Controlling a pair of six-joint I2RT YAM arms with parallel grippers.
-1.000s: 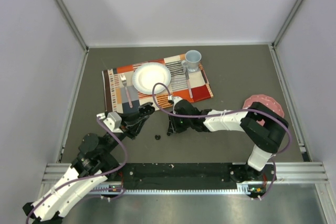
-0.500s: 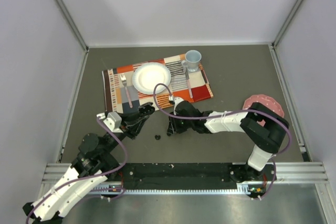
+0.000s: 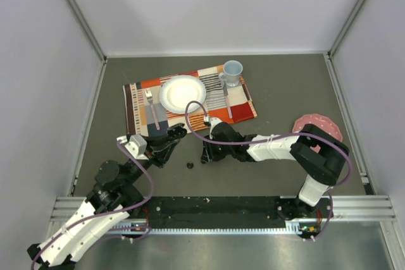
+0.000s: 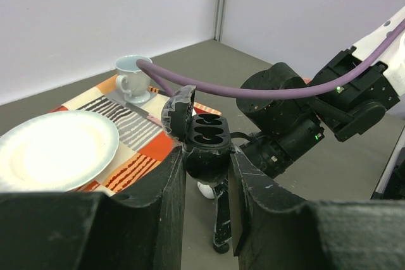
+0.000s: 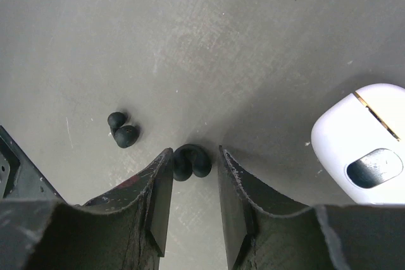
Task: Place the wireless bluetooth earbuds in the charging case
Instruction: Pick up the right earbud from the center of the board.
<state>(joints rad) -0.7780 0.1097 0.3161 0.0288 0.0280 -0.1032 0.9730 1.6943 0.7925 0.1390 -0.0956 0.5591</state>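
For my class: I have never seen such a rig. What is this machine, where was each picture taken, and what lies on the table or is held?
Two robot arms stand at the near edge of a table. One picture looks down from above; the others come from wrist cameras. The left gripper is shut on an open black charging case. The right gripper has jaws apart around a black earbud on the table; a second black earbud and a closed white case lie nearby. Farther back, a placemat holds a paper plate, fork, knife and cup.
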